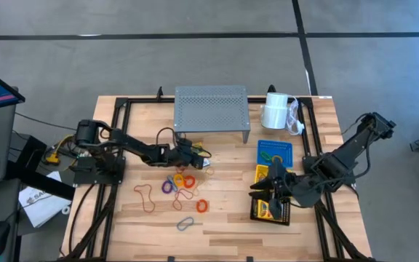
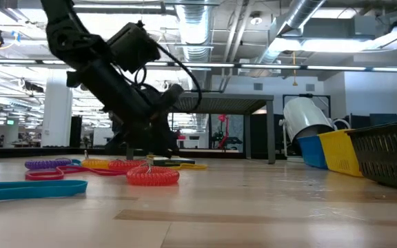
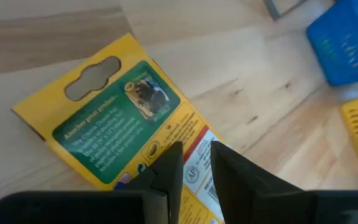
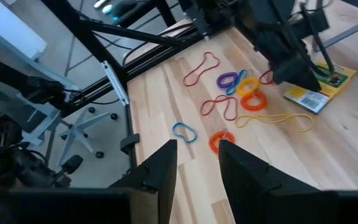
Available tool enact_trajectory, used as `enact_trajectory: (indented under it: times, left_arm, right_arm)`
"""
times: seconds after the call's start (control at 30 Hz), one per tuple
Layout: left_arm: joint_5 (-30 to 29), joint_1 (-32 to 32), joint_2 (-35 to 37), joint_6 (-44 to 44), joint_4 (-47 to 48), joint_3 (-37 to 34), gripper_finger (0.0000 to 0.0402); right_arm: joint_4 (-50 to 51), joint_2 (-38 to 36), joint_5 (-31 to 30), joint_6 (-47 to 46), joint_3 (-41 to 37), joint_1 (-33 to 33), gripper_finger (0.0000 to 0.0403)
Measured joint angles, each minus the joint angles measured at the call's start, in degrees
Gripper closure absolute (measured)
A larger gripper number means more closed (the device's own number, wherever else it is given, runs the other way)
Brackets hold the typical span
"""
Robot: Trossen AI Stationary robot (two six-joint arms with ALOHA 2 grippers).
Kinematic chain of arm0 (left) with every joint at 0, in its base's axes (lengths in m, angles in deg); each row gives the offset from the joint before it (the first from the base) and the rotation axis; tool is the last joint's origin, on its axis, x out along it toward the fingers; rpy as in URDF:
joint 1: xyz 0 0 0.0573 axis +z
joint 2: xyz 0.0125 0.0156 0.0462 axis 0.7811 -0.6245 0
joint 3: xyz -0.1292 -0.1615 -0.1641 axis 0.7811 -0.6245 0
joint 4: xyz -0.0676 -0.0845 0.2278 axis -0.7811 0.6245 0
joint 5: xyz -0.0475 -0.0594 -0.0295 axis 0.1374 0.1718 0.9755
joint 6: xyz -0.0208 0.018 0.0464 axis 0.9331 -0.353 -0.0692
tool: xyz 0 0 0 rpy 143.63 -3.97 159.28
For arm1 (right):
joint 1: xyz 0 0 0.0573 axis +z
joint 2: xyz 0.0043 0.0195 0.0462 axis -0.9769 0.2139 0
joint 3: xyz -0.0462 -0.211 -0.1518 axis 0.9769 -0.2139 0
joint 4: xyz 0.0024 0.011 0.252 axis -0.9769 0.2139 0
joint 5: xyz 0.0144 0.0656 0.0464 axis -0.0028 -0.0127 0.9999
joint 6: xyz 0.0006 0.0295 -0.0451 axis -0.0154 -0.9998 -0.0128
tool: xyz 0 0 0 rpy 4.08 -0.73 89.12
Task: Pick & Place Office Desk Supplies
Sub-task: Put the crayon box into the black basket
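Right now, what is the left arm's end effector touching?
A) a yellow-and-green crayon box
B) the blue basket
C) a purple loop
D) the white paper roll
A: in the left wrist view the left end effector sits down on the yellow-and-green crayon box lying flat on the wooden table.

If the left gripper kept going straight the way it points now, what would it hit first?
The crayon box. The left gripper points down at this yellow-and-green box, which lies flat on the table close under its fingertips. How small the gap is cannot be judged from the left wrist view; the blue basket lies off that line.
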Motion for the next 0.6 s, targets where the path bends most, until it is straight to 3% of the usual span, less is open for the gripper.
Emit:
enact_trajectory:
  times: [0.2,0.6]
  left_arm:
    - [1.53,-0.39,-0.02,-0.57,12.99,4.89,0.0325]
    - [4.94,-7.05,-0.32,-0.12,15.68,7.68,0.0325]
  right_arm:
    - [-0.69,0.00,0.00,-0.43,0.00,1.10,0.0287]
    - [-0.67,0.00,-0.24,0.07,0.00,0.69,0.0287]
